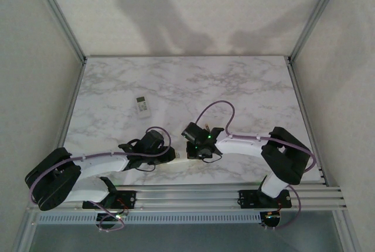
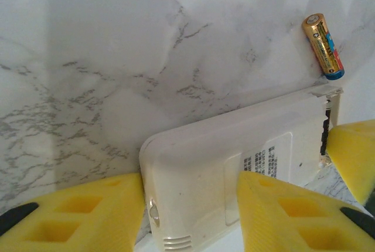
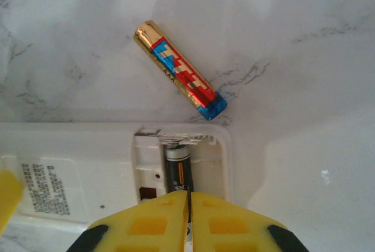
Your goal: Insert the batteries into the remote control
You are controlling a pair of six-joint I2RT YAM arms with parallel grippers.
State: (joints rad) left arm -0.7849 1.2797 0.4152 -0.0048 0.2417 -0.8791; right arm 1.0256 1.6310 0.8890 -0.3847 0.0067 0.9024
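At the bay (image 3: 149,176), closed right gripper (image 3: 188,199) seats a dark battery (image 3: 177,170); left gripper (image 2: 188,205) clamps the remote (image 2: 234,140). Next: open, then fetch the gold battery (image 3: 180,70).

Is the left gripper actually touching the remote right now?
Touching. In the left wrist view the left gripper's yellow fingers sit tight against the white remote on both sides, with no gap showing.

Left arm (image 1: 94,161) low and long, reaching across toward right arm (image 1: 246,143). Right arm bent at elbow, reaching back toward it. Grippers near each other, tip to tip. Left gripper (image 2: 190,208): yellow pads (image 2: 88,211) squeezing white remote (image 2: 234,146) held between them. Right gripper (image 3: 188,214): tips pressed together.
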